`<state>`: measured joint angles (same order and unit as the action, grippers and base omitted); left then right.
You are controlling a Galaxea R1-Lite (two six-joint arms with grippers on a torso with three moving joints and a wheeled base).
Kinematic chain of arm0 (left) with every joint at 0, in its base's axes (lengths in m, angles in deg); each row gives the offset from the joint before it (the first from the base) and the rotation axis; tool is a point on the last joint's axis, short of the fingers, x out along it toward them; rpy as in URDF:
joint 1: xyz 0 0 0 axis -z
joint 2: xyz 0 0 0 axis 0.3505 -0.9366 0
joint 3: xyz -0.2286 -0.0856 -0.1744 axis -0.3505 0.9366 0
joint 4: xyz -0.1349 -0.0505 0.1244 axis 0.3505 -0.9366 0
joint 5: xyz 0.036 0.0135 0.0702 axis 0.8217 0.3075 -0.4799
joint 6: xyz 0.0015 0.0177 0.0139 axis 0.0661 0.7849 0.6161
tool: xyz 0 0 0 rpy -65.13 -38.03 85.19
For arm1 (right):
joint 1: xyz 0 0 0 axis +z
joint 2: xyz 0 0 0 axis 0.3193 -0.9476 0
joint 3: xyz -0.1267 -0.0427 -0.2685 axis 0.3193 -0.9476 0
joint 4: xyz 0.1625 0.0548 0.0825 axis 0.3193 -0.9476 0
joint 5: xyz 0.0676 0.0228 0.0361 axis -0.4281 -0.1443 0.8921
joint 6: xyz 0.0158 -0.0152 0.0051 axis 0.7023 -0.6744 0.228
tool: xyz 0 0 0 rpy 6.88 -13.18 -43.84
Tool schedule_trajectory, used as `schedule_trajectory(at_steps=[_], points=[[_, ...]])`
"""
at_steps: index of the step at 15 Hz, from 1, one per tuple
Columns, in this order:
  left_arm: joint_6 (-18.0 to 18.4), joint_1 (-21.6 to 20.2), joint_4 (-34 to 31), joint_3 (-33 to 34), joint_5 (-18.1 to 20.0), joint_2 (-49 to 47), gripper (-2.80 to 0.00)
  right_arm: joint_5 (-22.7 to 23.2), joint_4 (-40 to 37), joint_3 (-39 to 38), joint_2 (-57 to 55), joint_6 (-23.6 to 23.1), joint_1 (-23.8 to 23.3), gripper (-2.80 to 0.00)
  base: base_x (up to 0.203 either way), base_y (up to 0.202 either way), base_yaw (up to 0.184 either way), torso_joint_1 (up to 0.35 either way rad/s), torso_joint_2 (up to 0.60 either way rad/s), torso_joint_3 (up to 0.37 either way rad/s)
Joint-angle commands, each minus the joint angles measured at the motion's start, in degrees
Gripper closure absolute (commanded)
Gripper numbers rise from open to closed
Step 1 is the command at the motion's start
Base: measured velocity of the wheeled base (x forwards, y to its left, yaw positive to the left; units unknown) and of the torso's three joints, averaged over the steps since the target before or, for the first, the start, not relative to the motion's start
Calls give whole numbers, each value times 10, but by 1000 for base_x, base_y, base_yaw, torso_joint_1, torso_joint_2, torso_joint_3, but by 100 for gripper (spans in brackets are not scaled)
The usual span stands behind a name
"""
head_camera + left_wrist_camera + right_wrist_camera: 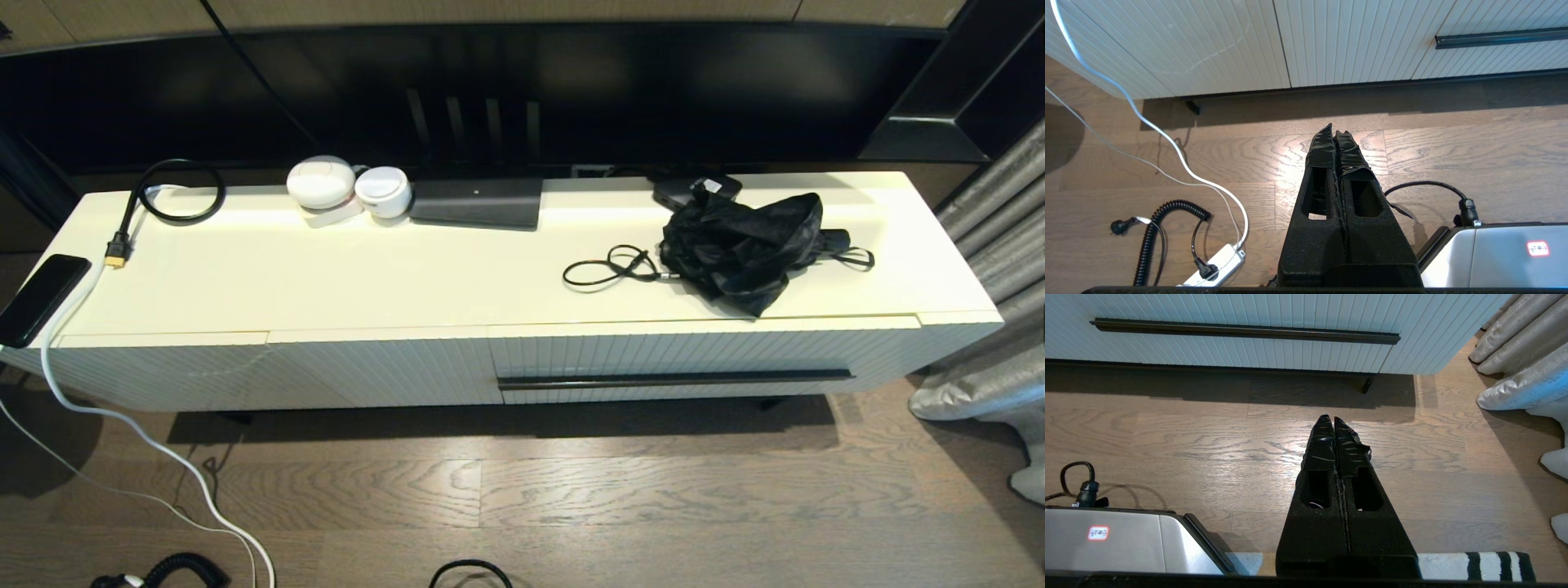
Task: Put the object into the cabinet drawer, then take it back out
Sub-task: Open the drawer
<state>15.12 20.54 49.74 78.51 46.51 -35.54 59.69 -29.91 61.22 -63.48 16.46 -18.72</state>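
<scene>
The object (pixel 747 245), a crumpled black folding umbrella, lies on the right part of the cream cabinet top (pixel 408 278). Below it the cabinet drawer (pixel 694 355) is closed, its ribbed front carrying a long black bar handle (pixel 676 379). That handle also shows in the left wrist view (pixel 1500 37) and the right wrist view (pixel 1245 330). My left gripper (pixel 1335 132) hangs low over the wood floor in front of the cabinet, shut and empty. My right gripper (pixel 1329 418) hangs likewise before the drawer, shut and empty. Neither arm appears in the head view.
A thin black cable loop (pixel 608 268) lies left of the umbrella. Two white round devices (pixel 321 181), a black box (pixel 478 202), a black HDMI cable (pixel 175 192) and a phone (pixel 41 296) sit farther left. A power strip (pixel 1214 265) lies on the floor; curtains (pixel 996 245) hang at right.
</scene>
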Motion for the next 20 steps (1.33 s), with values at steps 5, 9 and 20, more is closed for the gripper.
schedule_trajectory(at_steps=[5,9,20], points=[[0,0,0,0,0,0,0,0,0,-14,0,1,0,0,0,0,0,0,0,0],[0,0,0,0,0,0,0,-2,0,-13,0,-5,0,0,0,0,0,0,0,0],[0,0,0,0,0,0,0,3,-33,85,-16,-30,0,0,0,0,0,0,0,0]])
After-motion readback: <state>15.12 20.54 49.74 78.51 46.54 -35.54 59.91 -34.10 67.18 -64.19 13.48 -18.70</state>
